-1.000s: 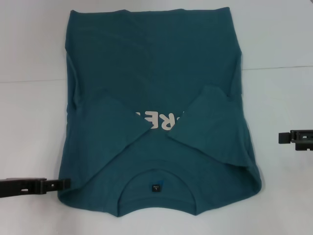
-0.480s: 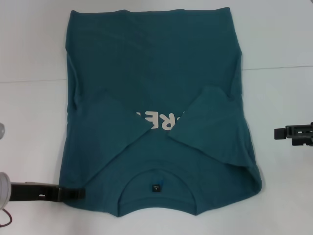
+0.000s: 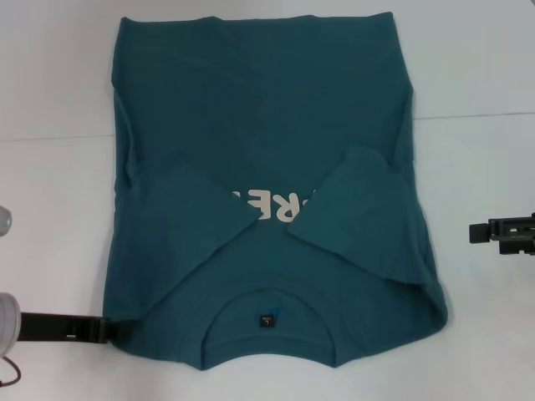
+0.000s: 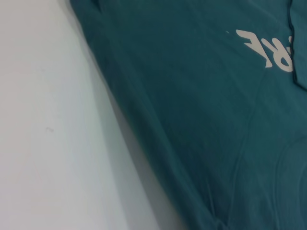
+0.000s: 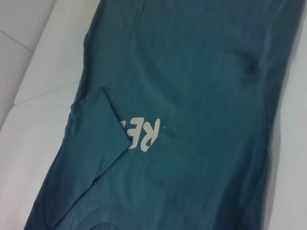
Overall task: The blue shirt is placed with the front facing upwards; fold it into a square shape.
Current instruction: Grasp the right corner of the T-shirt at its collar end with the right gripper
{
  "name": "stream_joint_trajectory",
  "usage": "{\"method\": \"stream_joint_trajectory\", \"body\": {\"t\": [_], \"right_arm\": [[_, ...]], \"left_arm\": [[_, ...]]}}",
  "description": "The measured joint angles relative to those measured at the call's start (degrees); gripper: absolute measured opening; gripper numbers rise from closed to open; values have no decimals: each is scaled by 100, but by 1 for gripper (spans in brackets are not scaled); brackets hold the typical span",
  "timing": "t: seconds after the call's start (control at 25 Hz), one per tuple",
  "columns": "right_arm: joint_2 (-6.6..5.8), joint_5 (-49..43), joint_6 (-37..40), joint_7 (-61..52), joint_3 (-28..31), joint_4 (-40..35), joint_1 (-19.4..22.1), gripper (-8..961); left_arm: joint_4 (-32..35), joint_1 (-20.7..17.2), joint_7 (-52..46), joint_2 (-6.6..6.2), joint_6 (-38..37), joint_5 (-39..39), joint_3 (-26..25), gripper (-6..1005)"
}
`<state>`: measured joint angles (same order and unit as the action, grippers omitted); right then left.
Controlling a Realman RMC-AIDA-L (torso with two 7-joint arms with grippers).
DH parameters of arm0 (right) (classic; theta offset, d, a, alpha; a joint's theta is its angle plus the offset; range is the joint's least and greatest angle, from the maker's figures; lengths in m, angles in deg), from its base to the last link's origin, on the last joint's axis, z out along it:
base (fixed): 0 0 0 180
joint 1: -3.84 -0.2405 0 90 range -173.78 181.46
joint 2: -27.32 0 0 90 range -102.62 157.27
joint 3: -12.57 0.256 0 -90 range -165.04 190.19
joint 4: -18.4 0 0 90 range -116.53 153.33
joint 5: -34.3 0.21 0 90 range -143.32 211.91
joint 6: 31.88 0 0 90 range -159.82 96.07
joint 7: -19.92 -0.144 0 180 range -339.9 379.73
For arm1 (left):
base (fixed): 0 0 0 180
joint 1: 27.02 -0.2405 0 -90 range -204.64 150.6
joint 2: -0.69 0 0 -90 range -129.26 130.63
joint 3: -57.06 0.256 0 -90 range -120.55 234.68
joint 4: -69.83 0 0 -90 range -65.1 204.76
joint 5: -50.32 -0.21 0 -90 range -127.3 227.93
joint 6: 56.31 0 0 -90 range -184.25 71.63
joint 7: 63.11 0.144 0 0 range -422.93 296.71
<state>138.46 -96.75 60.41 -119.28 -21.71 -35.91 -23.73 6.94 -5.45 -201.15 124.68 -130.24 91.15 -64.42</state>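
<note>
Two grippers: the left low at the near left corner of the shirt, the right raised beside it, one per side.
Left gripper [image 3: 125,327]: at the near left corner of the shirt; its dark tip touches or slips just under the fabric edge. Finger state: cannot tell, the tip is partly hidden by cloth.
Right gripper [image 3: 473,233]: apart from the shirt, over bare table beside the right edge. Finger state: cannot tell, only a dark block shows.
Shirt [image 3: 267,125]: teal-blue, lying flat on the white table [image 3: 50,209], collar nearest the robot, hem farthest.
Collar [image 3: 267,292]: round, facing up, with a small dark tag [image 3: 266,319] at its centre.
Sleeves: both folded inward over the chest, the left sleeve [image 3: 180,213] and right sleeve [image 3: 368,209] angled toward each other.
Print [image 3: 272,205]: cream letters between the sleeves, partly covered by them; only "RE" reads clearly.
Far half: plain fabric with shallow wrinkles, reaching past a seam in the table surface.
</note>
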Motion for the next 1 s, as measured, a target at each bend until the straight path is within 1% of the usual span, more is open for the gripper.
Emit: {"method": "stream_joint_trajectory", "body": {"t": [0.2,0.28,0.32,0.36,0.48,0.6,0.64,0.76,0.96,1.0], "right_arm": [[-132,0,325,-99,36,-7,-20,915],[-165,0,425,-153,41,-18,-34,915],[-199,0,478,-198,36,-22,-44,915],[-199,0,478,-198,36,-22,-44,915],[-268,-112,570,-326,-28,12,-98,915],[-328,-494,761,-548,-45,48,-249,915],[-341,-648,823,-626,-46,49,-306,915],[-333,-1055,915,-755,-47,54,-449,915],[-163,-1218,765,-786,-51,256,-556,915],[-145,-1256,708,-774,-54,343,-579,915]], "left_arm": [[-242,-22,-131,9,-178,21,7,259],[-265,-4,-143,2,-257,37,3,175],[-266,4,-144,-1,-274,36,6,155],[-271,14,-145,-2,-301,35,13,135],[-279,33,-148,-3,-363,47,3,75],[-281,62,-158,-5,-426,56,-15,15],[-281,66,-162,-7,-437,55,-17,15],[-278,66,-168,-13,-455,62,-32,16],[-280,70,-212,-10,-490,66,-56,17],[-280,76,-221,-8,-492,66,-56,17]]}}
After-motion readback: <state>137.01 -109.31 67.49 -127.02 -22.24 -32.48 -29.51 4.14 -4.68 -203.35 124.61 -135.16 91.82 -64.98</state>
